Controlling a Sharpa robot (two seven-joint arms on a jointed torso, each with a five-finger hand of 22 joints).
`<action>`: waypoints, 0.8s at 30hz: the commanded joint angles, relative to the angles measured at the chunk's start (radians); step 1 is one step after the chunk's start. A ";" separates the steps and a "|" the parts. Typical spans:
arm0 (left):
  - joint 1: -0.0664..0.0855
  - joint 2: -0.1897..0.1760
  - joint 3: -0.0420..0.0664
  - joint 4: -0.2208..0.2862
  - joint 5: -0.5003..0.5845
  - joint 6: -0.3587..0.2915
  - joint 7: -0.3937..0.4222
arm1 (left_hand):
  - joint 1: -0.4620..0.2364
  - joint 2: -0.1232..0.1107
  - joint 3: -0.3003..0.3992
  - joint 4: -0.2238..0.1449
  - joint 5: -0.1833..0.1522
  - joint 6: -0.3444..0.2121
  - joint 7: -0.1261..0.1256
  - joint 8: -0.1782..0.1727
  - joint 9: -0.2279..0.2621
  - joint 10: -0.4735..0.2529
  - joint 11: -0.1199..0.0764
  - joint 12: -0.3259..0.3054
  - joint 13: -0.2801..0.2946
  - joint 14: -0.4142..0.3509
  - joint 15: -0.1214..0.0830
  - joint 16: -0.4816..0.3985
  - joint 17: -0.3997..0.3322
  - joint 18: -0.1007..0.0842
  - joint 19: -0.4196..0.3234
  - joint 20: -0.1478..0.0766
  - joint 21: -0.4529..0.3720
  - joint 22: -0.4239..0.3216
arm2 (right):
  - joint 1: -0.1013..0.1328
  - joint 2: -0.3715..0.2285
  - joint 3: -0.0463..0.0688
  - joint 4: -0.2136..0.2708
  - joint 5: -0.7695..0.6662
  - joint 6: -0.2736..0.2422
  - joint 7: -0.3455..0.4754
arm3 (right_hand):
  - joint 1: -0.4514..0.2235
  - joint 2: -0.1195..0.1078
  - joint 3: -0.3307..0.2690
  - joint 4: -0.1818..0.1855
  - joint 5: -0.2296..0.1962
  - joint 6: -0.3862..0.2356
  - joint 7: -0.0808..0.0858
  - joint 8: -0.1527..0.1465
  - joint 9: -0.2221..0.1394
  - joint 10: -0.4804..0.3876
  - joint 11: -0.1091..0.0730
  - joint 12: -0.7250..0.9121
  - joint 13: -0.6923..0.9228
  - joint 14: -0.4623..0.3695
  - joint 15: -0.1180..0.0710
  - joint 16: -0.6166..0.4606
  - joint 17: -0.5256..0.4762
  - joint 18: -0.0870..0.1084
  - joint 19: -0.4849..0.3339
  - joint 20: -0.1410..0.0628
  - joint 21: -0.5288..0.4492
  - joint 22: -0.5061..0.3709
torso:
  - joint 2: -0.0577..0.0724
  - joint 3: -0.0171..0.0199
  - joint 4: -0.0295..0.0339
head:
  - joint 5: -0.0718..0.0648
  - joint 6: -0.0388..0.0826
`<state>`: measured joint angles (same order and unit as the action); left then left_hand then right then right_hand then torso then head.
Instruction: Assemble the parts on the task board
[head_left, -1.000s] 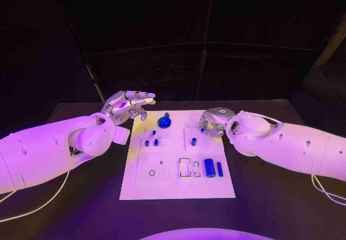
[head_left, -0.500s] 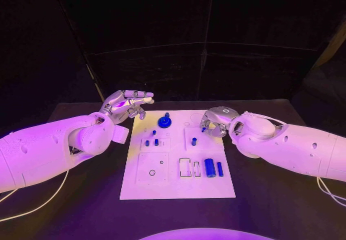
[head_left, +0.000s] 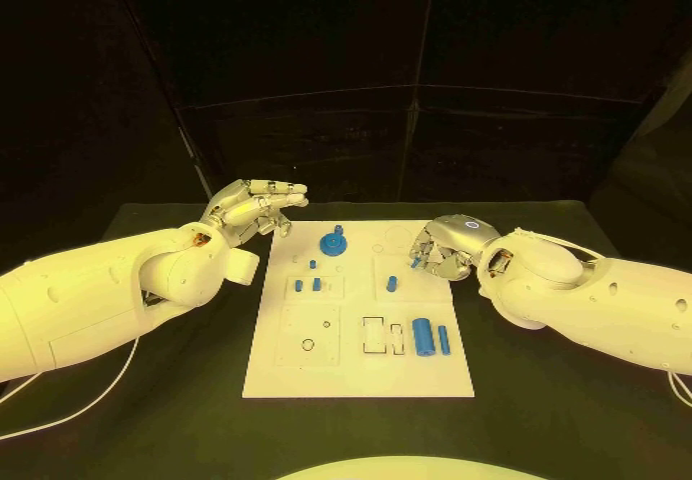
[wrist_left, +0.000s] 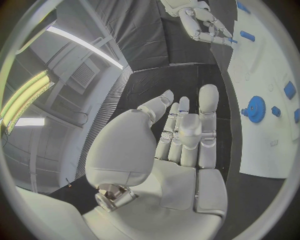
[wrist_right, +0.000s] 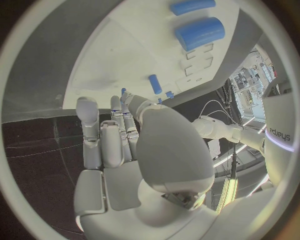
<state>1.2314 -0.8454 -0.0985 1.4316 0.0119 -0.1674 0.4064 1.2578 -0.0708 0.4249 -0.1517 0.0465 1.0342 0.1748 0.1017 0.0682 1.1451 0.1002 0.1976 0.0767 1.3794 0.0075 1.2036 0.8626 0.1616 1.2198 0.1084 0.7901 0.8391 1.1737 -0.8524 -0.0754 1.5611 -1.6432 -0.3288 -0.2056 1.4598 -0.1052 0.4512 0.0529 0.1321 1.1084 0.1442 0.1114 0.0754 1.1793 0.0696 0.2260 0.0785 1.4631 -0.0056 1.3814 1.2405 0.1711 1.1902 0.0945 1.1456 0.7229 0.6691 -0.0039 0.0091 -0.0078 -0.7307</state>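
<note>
The white task board (head_left: 358, 370) lies in the middle of the black table. A blue gear (head_left: 333, 243) stands at its far end, with short blue pegs (head_left: 306, 284) just nearer and one more peg (head_left: 389, 284) to their right. A thick blue cylinder (head_left: 421, 336) and a thin blue rod (head_left: 441, 340) lie near the board's right edge. My right hand (head_left: 444, 246) hovers over the board's far right part, thumb and fingers pinching a small blue part (head_left: 414, 262). My left hand (head_left: 257, 208) is raised off the board's far left corner, fingers apart and holding nothing.
Two rectangular slots (head_left: 381, 336) and a small ring hole (head_left: 307, 345) mark the board's near half. The left wrist view shows the gear (wrist_left: 255, 109), the board (wrist_left: 262, 65) and the right hand (wrist_left: 203, 22). The right wrist view shows the cylinder (wrist_right: 200, 32) and rod (wrist_right: 190, 6).
My right hand has drifted a little to the right over the board's far right corner and turned, with the small blue part now showing at its fingertips. The left hand has barely moved.
</note>
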 joint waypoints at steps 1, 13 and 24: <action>0.001 0.001 0.001 0.000 0.004 -0.010 0.003 | 0.005 0.006 -0.005 0.001 0.003 -0.007 0.003 -0.006 -0.001 -0.005 -0.001 0.006 0.001 -0.002 0.004 0.005 -0.001 0.012 -0.005 0.003 -0.003 -0.001 | 0.005 -0.012 0.018 0.060 0.019 -0.084 0.003 | -0.014 -0.001 0.004 -0.005 0.012 0.005 0.000 -0.005 0.000 0.004 0.000 -0.006 -0.002 0.052 -0.007 0.007 0.000 -0.021 0.006 -0.003 0.008 0.004 | 0.000 -0.0004 -0.0011 | 0.001 0.000; 0.001 0.007 0.001 -0.001 0.004 -0.008 0.004 | 0.005 0.006 -0.005 0.001 0.003 -0.007 0.003 -0.006 -0.001 -0.005 -0.001 0.006 0.001 -0.002 0.004 0.005 -0.001 0.012 -0.005 0.003 -0.003 -0.001 | 0.007 0.015 0.042 0.155 0.021 -0.092 0.007 | -0.018 -0.003 0.007 -0.007 0.009 0.007 0.000 -0.006 0.000 0.006 0.000 -0.007 -0.001 0.053 -0.006 0.010 0.003 -0.022 0.008 -0.002 0.013 0.011 | 0.001 -0.0025 0.0007 | 0.018 -0.002; 0.002 0.021 0.001 -0.004 0.004 -0.011 0.006 | 0.006 0.007 -0.006 0.001 0.003 -0.008 0.003 -0.006 -0.001 -0.007 -0.001 0.007 0.001 -0.002 0.005 0.005 -0.002 0.012 -0.004 0.004 -0.002 -0.001 | 0.006 0.145 0.025 0.090 0.014 0.021 -0.016 | -0.020 -0.002 0.009 -0.007 0.004 0.007 0.000 -0.008 0.000 0.005 0.001 -0.008 -0.002 0.052 -0.006 0.009 0.000 -0.021 0.004 -0.002 0.009 0.004 | 0.001 -0.0024 -0.0015 | 0.065 -0.010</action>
<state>1.2312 -0.8271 -0.0985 1.4280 0.0122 -0.1758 0.4051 1.2578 -0.0708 0.4250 -0.1518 0.0465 1.0306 0.1784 0.1017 0.0684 1.1452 0.1002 0.2015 0.0765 1.3794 0.0074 1.2036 0.8614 0.1616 1.2198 0.1084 0.7902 0.8393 1.1791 -0.7145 -0.0474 1.6576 -1.6235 -0.3657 -0.2101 1.4473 -0.1075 0.4575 0.0466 0.1422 1.1082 0.1441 0.1071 0.0737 1.1791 0.0697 0.2233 0.0778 1.4631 -0.0055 1.3874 1.2410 0.1549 1.1939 0.0908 1.1569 0.7276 0.6702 -0.0066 0.0090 0.0485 -0.7384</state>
